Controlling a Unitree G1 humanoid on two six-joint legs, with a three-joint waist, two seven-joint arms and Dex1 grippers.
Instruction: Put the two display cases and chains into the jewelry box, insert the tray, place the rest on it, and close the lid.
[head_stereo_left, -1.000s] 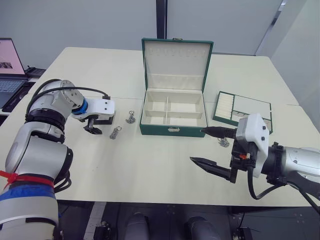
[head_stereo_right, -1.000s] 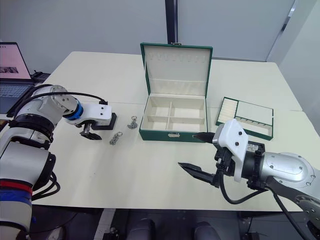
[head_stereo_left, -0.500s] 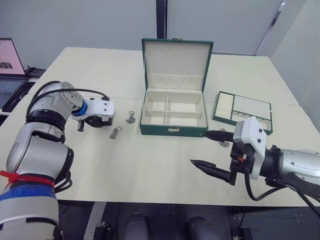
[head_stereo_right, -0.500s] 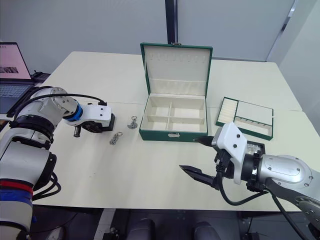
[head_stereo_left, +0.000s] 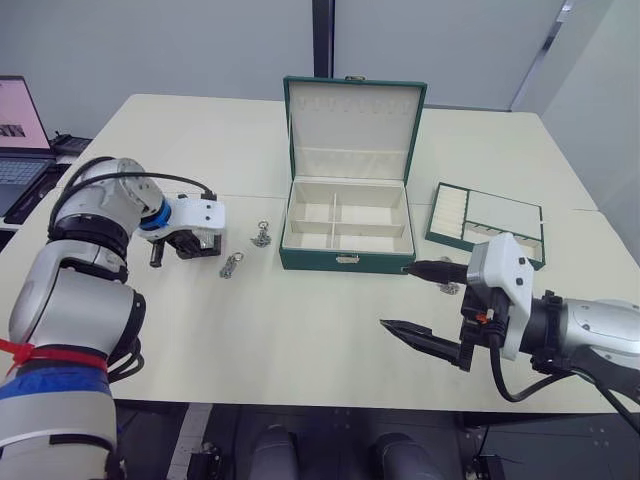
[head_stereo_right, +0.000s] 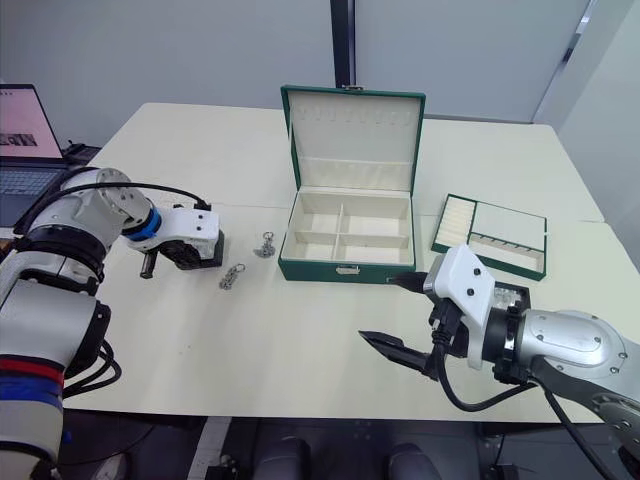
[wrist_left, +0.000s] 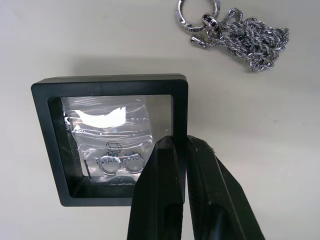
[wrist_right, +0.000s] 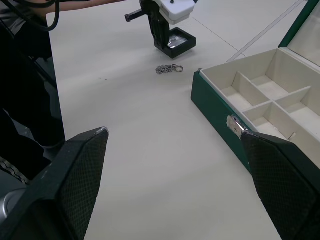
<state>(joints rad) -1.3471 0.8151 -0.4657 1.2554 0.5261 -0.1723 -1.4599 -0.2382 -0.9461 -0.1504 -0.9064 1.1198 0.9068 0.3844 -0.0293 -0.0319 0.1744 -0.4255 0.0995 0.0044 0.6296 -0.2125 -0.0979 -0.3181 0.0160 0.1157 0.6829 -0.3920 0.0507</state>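
Pale table is seen before a grey wall, with a laptop at its far left edge. At the table's middle the jewelry box stands with its lid raised upright and its cream compartments bare. To its right the tray lies flat. Two chains lie on the table left of the box. Further left, the left gripper is pinched shut on one edge of a display case, whose clear window shows a small bag with two rings. The right gripper is held wide open above the table before the box's right corner; a further small chain lies just behind it.
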